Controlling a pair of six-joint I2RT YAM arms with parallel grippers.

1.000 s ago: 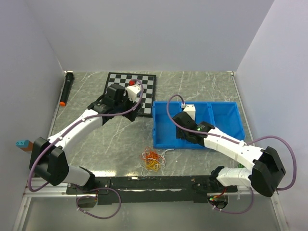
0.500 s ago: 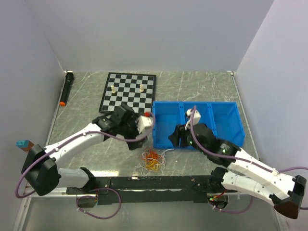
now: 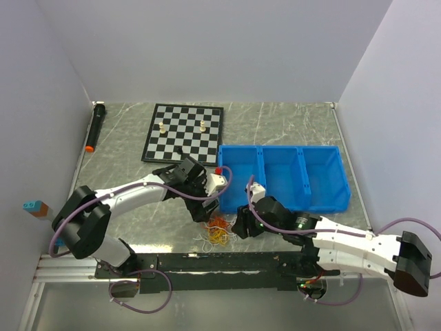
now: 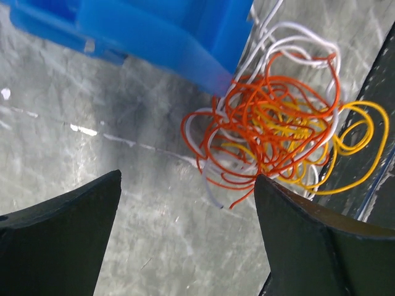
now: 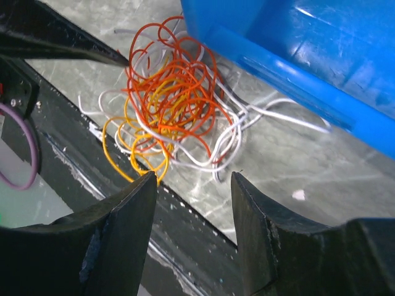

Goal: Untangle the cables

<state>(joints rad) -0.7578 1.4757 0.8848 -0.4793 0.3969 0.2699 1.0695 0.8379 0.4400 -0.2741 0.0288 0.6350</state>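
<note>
Cables (image 4: pixel 278 132) orange, yellow, white; bin (image 3: pixel 282 181) blue; chessboard (image 3: pixel 185 131) black-white checked.

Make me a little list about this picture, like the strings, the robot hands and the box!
cables: one tangled pile of orange-red, yellow and white strands, on the table by the bin's near-left corner
left gripper: open, close to the pile, holding nothing
right gripper: open, aimed at the pile, holding nothing
blue bin: three compartments, looks empty
chessboard: two pale pieces on it
</note>
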